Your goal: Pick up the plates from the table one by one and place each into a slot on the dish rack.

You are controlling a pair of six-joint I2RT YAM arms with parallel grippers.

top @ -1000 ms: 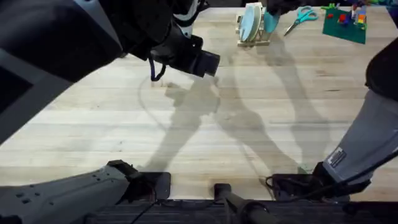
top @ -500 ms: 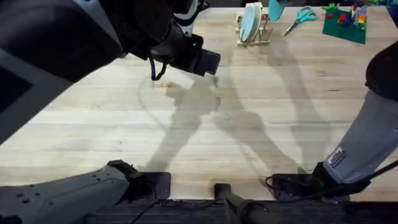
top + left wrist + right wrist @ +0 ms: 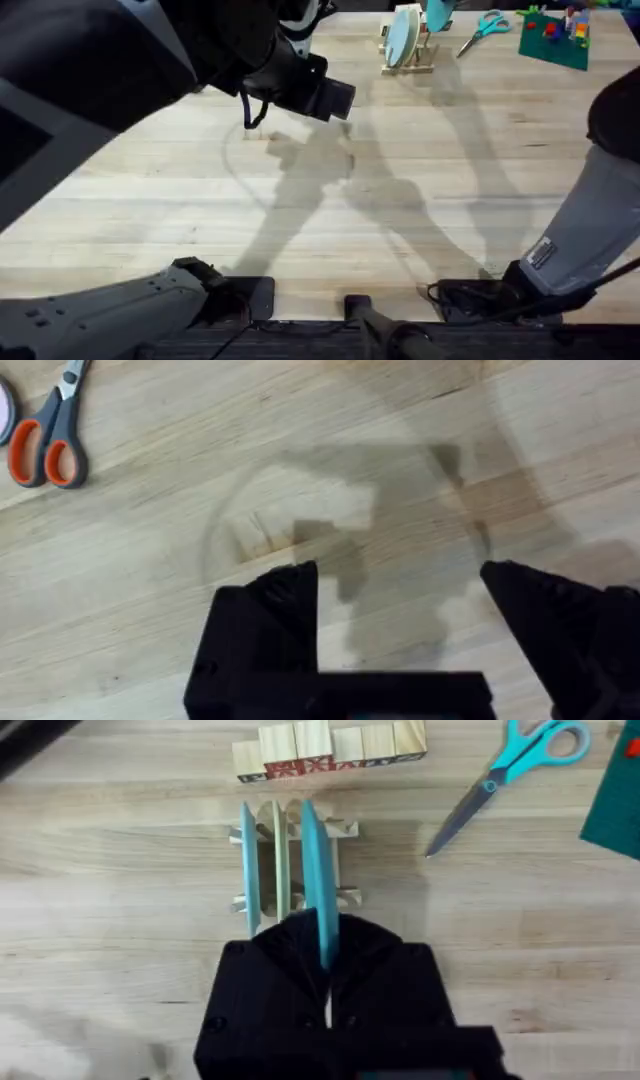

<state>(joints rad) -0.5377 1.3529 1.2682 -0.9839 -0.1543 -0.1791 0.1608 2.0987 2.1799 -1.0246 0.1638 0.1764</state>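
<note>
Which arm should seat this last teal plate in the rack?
Right. The right gripper is shut on the teal round plate, held on edge directly above the small wooden dish rack. The left gripper is open over bare wooden table, holding nothing.

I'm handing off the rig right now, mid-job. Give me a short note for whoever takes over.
Right gripper: shut on a teal plate, held on edge just over the dish rack.
Left gripper: open, holding nothing, above bare table.
Rack: at the table's far side, already holding another teal plate and a cream plate, both upright in slots.
Done: two plates racked.
Left: lower the held plate into a free slot, then let go. I see no other plates on the table.
</note>
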